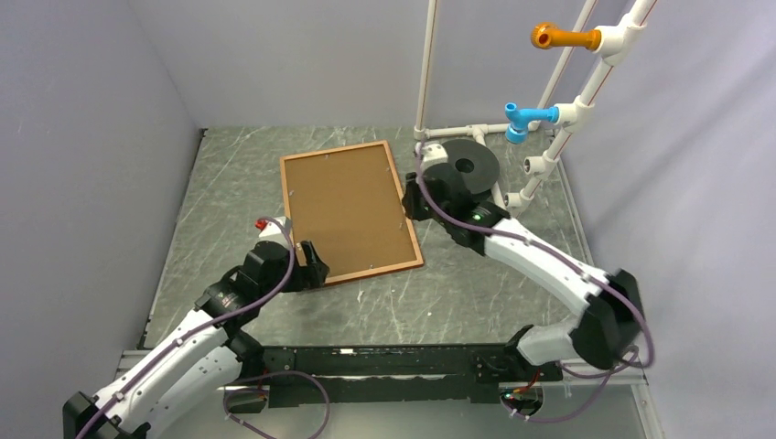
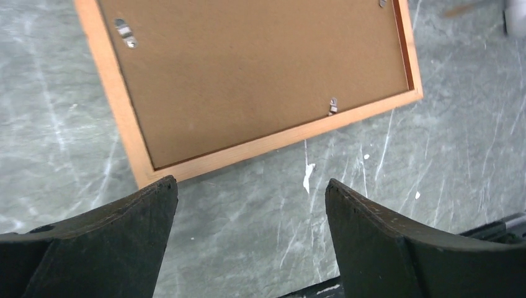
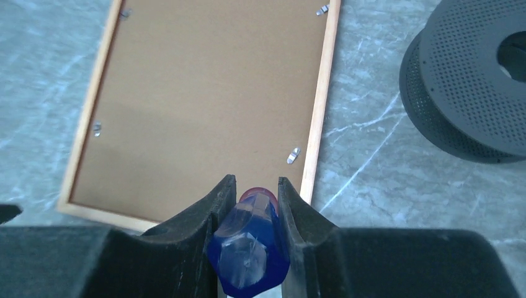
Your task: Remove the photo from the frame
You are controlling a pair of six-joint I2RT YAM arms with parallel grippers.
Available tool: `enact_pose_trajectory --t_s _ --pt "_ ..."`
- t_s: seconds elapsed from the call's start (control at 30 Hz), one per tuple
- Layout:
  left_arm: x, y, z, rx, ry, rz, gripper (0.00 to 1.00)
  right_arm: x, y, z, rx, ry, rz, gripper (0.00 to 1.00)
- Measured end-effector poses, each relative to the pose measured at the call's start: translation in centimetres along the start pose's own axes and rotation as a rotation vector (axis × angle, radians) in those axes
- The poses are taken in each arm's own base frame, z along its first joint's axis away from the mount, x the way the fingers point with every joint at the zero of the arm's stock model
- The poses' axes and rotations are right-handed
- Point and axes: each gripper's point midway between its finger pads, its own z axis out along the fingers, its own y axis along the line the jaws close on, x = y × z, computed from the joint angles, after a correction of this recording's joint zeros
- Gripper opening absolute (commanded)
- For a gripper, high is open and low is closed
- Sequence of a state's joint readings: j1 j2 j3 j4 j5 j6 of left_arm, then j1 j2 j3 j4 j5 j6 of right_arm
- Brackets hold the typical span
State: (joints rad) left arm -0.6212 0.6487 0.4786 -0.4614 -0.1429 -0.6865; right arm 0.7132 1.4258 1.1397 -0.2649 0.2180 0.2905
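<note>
the left gripper [image 2: 251, 182] hangs spread wide just off the near left corner of the frame [image 2: 118, 93], which lies face down on the table [image 1: 229, 183]. the photo is hidden under the backing panel [image 1: 352, 206]. best to swing each metal clip [image 2: 333, 105] aside first. the right gripper [image 3: 255, 180] pinches a blue tool handle [image 3: 248, 248] by the frame's right rail. no writing is readable.

Bright, even light from overhead, only soft faint shadows on the grey table [image 1: 229, 183]. Crisp in the overhead view; out of focus up close on the blue handle [image 3: 248, 254], and slightly washed out in the right wrist view.
</note>
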Motion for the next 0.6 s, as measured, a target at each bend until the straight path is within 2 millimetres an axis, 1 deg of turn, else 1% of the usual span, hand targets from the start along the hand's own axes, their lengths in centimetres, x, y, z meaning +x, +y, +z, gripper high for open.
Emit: enact_pose_trajectory --t_s 0.07,0.1,0.13,0.17,0.23,0.3,0.37,0.47,0.53,0.6 --pt "-0.7 0.5 -0.3 -0.025 -0.016 -0.007 0.93 -0.6 -0.1 -2.4 -0.023 -0.043 0.028 0.0" --pt "-1.1 0.8 -0.4 -0.041 -0.026 -0.011 0.93 -0.5 -0.2 -3.7 -0.038 -0.062 0.045 0.0" --pt "-1.4 1.0 -0.5 -0.051 -0.034 -0.015 0.93 -0.4 -0.4 -4.6 -0.045 -0.072 0.055 0.0" --pt "-1.7 1.3 -0.5 -0.062 -0.043 -0.02 0.93 0.0 -0.6 -5.6 -0.057 -0.084 0.07 0.0" --pt "-2.0 2.0 -0.5 -0.089 -0.048 -0.029 0.97 1.6 -0.9 -7.1 -0.078 -0.084 0.097 0.0" --pt "-2.0 2.8 -0.3 -0.121 -0.041 -0.042 0.97 3.7 -1.2 -8.0 -0.095 -0.06 0.125 0.0" --pt "-2.0 3.7 0.1 -0.157 -0.03 -0.064 0.97 6.3 -1.3 -8.7 -0.121 -0.024 0.16 0.0" --pt "-1.8 5.3 0.8 -0.204 0.009 -0.123 0.93 8.9 -1.2 -9.5 -0.158 0.012 0.203 0.0" --pt "-1.7 6.4 1.5 -0.228 0.043 -0.176 0.93 9.9 -1.3 -10.0 -0.173 0.025 0.222 0.0" --pt "-1.8 7.1 2.0 -0.238 0.059 -0.216 0.92 10.4 -1.3 -10.6 -0.181 0.027 0.236 0.0"
